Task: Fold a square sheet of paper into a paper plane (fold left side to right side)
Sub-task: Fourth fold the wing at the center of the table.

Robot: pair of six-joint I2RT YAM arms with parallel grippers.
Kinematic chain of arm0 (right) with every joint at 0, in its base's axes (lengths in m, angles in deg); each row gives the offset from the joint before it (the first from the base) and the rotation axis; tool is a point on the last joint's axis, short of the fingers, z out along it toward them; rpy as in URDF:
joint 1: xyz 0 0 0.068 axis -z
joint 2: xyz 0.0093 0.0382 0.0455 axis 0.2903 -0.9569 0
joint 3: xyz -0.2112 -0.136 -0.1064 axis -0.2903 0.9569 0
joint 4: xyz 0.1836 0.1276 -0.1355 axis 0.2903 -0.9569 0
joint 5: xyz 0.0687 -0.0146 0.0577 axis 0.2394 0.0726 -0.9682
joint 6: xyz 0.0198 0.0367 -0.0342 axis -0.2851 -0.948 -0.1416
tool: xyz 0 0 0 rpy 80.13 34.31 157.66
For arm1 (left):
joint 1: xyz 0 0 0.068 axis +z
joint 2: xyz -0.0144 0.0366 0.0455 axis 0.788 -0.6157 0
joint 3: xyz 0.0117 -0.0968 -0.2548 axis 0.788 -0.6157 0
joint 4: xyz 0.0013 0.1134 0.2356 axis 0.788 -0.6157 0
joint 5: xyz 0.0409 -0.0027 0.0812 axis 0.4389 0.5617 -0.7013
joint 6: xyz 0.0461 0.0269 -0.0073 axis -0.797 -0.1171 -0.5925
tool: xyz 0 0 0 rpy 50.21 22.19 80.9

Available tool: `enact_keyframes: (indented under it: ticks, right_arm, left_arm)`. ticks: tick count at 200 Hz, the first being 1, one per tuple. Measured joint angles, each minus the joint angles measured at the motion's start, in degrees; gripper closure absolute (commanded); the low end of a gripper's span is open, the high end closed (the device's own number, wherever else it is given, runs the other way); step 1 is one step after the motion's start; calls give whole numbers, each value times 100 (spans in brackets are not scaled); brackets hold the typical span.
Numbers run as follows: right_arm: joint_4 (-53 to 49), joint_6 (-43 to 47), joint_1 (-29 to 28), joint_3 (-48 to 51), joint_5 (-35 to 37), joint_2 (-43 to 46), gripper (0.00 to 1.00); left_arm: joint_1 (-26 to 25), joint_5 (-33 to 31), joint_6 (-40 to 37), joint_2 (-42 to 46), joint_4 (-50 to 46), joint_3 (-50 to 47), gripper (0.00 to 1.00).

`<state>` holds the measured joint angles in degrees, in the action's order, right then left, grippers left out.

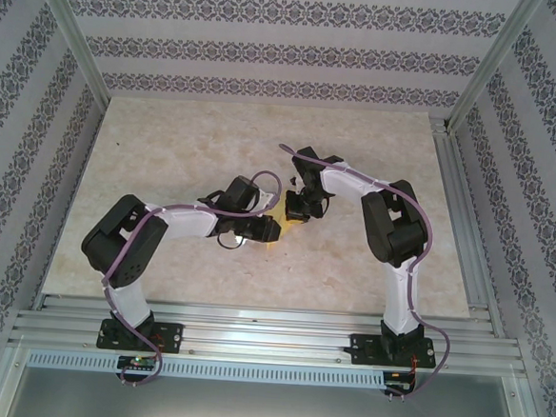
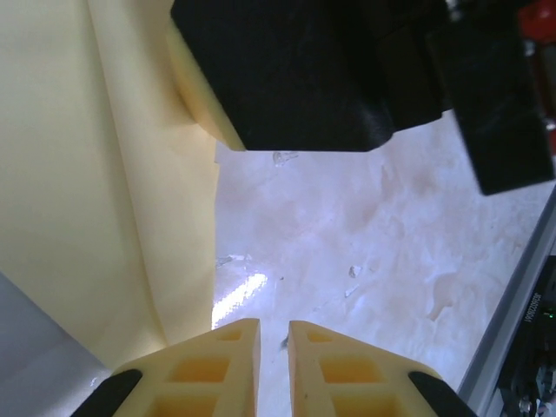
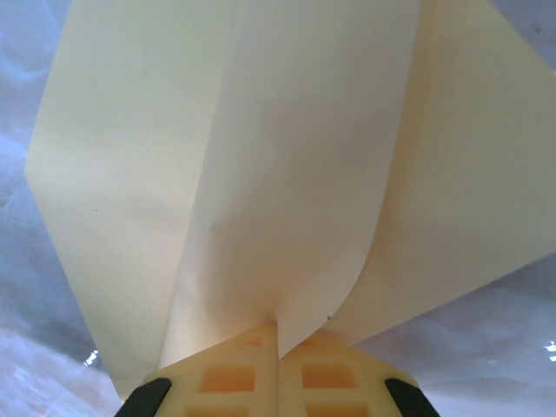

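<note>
The paper plane (image 3: 261, 174) sits mid-table, and one long straight edge runs just beside the left gripper (image 2: 273, 334). Bare table (image 1: 168, 144) lies open all round it. The paper is thin, matte pale yellow and sharply creased, with one flap curling. The tabletop is glossy, marbled beige. The right gripper (image 3: 278, 347) has its ribbed yellow pads pressed together, pinching the plane's folded layers. The left gripper's fingers stand narrowly parted, gripping nothing.
</note>
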<state>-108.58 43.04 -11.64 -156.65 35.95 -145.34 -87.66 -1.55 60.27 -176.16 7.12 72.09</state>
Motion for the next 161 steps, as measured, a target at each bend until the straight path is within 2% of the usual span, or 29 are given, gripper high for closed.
enact_keyframes:
  ticks: [80,146,161]
  right_arm:
    - [0,0,0,0,2,0,100]
    - [-24,2,0,-28,2,-9,100]
    - [-35,0,0,-35,2,-9,92]
  left_arm:
    - [-15,127,0,-522,50,33,84]
    - [-15,76,-26,-520,199,-70,85]
    - [-15,76,-24,-483,400,-195,85]
